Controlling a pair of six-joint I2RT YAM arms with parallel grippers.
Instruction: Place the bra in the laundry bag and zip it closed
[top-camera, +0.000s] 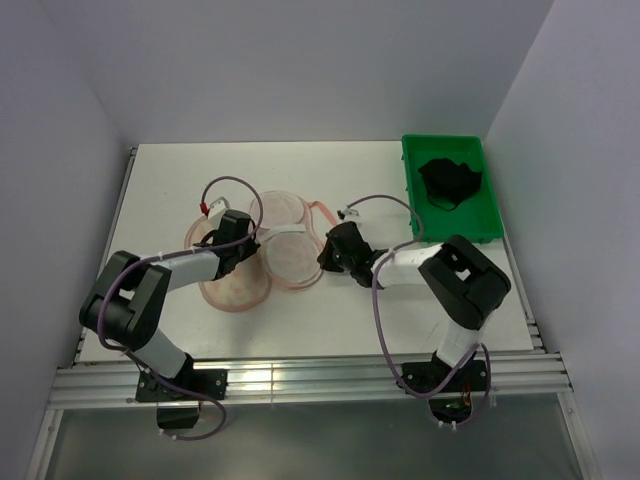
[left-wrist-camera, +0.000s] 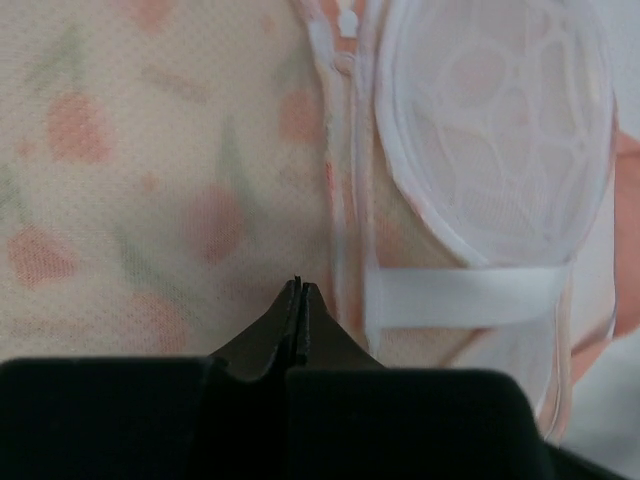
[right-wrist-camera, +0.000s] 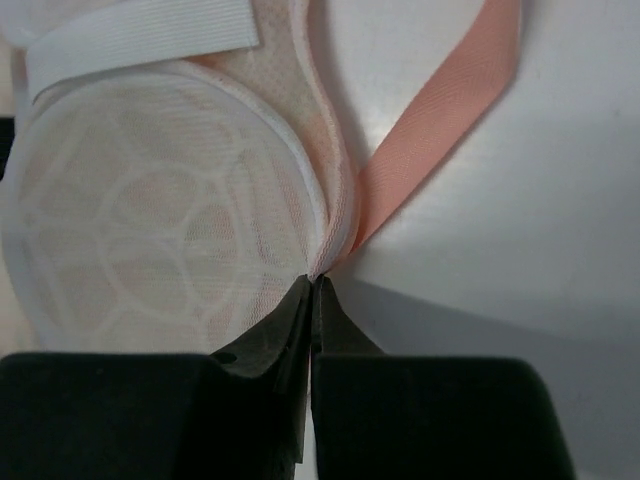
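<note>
The peach-pink mesh laundry bag (top-camera: 285, 258) lies flat in the middle of the table, its white mesh inner cups showing. The black bra (top-camera: 450, 183) lies in the green tray (top-camera: 412, 195) at the back right, away from both grippers. My left gripper (top-camera: 246, 243) is over the bag's left lobe. In the left wrist view it (left-wrist-camera: 300, 286) is shut, tips against the printed mesh (left-wrist-camera: 150, 200) just left of the zip (left-wrist-camera: 340, 150); I see nothing between the tips. My right gripper (top-camera: 324, 254) (right-wrist-camera: 317, 281) is shut on the bag's right rim (right-wrist-camera: 335, 235).
A pink ribbon loop (right-wrist-camera: 440, 130) runs from the bag's rim over the white table (right-wrist-camera: 540, 250). A white elastic band (left-wrist-camera: 460, 295) crosses the inner cup. White walls enclose the table on three sides. The left arm's cable arches over the bag.
</note>
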